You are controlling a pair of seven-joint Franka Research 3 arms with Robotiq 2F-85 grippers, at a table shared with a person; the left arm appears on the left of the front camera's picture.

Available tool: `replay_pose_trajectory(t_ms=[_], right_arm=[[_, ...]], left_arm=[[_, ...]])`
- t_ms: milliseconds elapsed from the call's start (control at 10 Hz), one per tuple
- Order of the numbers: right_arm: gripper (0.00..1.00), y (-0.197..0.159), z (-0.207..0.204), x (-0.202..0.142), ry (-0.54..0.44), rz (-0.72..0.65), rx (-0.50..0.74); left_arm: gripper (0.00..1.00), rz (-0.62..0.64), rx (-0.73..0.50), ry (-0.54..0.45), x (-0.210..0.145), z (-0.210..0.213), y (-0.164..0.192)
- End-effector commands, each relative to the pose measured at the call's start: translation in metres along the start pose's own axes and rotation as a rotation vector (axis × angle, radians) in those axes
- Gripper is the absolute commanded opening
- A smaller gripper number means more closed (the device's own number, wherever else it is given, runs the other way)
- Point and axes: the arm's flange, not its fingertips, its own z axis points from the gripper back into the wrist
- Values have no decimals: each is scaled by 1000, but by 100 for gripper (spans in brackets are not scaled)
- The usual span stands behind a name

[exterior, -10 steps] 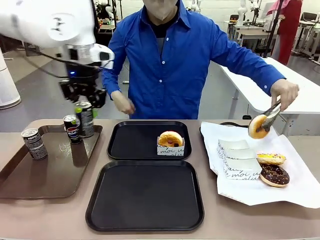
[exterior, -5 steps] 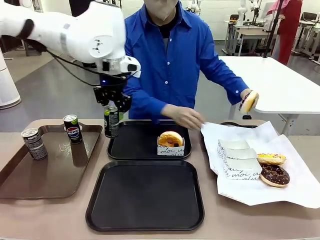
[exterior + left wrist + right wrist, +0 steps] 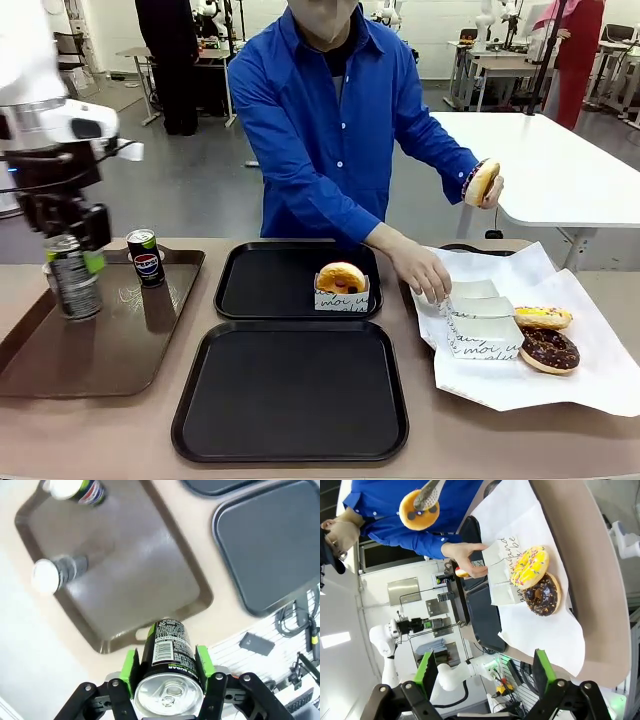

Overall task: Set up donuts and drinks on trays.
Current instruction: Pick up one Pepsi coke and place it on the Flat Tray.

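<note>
Heads up: your left pincer [image 3: 167,655] is clamped on one of the drinks, a slim black can [image 3: 167,640] with green trim. The green pads press on both sides of it and the silver top faces the wrist; it hangs upright over the rim end of the long brown tray [image 3: 150,580]; I can't tell if its base touches anything.

Out ahead of that pincer two more cans stand on the brown tray, a grey-looking can [image 3: 57,572] and a logo can [image 3: 146,257] in red, white and blue, well apart from each other. From the front, the logo can sits just beside the pincer, on the side facing the black trays. Farther off on that same side are the far black tray [image 3: 262,290] and the near black tray [image 3: 290,395], almost edge to edge; the far one carries a glazed sleeved donut [image 3: 341,280].

Your right pincer [image 3: 484,670] is released, jaws wide with nothing between them. Out in front of it on the counter [image 3: 585,555] lies a white paper sheet [image 3: 545,630]; on it a yellow sprinkled donut [image 3: 530,567] touches a chocolate donut [image 3: 542,594], next to a stack of paper sleeves [image 3: 501,565].

The person has one hand [image 3: 425,272] on that stack; the other hand [image 3: 496,190] holds tongs [image 3: 430,491] gripping a dark-iced donut [image 3: 419,510] up in the air.
</note>
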Motion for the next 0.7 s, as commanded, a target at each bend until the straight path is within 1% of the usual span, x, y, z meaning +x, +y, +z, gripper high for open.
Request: replay_pose_trajectory(t_ms=[0,100,200,600], right_arm=[[100,0,-1,-1,2,10,14],[100,0,-1,-1,2,10,14],[100,0,-1,-1,2,10,14],[100,0,-1,-1,2,10,14]], left_arm=[[57,-20,37,16,10,2,1],[57,-21,33,26,7,-2,0],[57,2,12,7,-8,2,2],[57,2,12,7,-8,2,2]])
